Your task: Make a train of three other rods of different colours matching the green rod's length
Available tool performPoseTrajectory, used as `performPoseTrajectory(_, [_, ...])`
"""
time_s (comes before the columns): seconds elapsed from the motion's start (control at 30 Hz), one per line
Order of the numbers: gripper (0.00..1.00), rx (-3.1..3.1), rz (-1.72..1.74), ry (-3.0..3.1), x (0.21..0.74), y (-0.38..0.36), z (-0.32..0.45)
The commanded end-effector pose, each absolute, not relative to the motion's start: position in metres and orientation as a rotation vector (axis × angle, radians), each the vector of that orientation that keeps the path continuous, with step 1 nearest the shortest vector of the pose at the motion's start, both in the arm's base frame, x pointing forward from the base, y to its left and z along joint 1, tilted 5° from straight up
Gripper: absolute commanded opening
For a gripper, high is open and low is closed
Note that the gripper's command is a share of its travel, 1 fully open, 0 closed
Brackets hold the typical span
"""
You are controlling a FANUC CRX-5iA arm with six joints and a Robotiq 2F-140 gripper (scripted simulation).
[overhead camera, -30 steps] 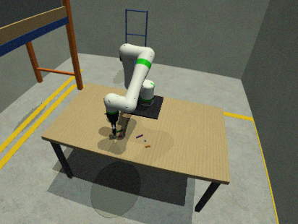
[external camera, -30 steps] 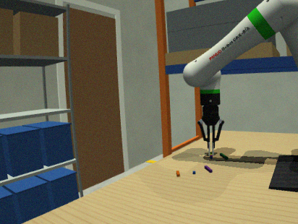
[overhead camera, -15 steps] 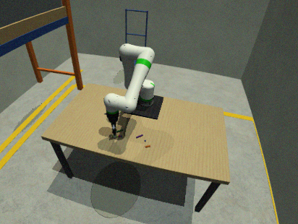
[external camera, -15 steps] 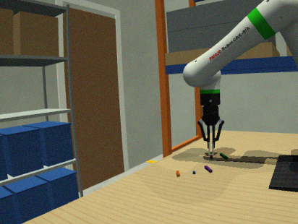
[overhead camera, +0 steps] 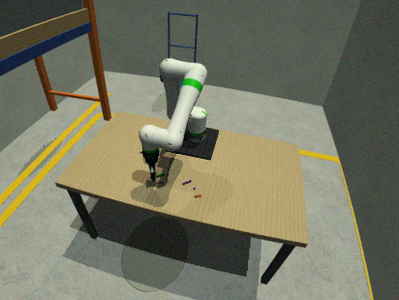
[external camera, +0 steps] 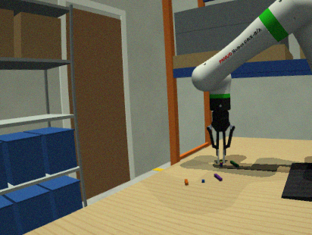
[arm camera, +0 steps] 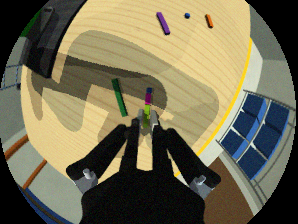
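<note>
jaws: we saw them only narrowly spread, tips down at the bench (arm camera: 200, 63), one on each side of the lime rod (arm camera: 148, 112); we judged they were not pinching it
lime rod: lay flat just right of the green rod (arm camera: 119, 96) in the wrist view, apart from it
lime rod axis: ran straight away from the wrist camera, roughly parallel to the green rod
magenta rod (arm camera: 149, 100): sat at the lime rod's far end, in the same line; we could not tell the gap
beyond magenta: we noted a short dark piece, colour not sure
blue rod (arm camera: 186, 14): lay well beyond the green rod, between the purple rod (arm camera: 162, 22) and the orange rod (arm camera: 209, 20)
key relation: the lime rod sat directly between the jaws with its long axis across the closing line, so we judged the next move was a straight lift clear
risk: we judged a fingertip could drag the lime rod out of line
</note>
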State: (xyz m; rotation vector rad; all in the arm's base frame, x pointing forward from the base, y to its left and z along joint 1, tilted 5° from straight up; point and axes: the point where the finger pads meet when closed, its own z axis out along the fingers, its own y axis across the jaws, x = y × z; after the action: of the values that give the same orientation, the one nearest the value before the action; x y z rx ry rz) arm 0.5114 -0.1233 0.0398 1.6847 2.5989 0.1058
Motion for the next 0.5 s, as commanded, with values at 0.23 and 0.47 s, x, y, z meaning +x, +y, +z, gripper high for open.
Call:
performPoseTrajectory(0.23, [0.15, 1.685, 0.106, 2.599, 0.5116, -0.1233, 0.04])
performPoseTrajectory(0.47, [0.15, 1.685, 0.106, 2.599, 0.5115, -0.1234, 0.0407])
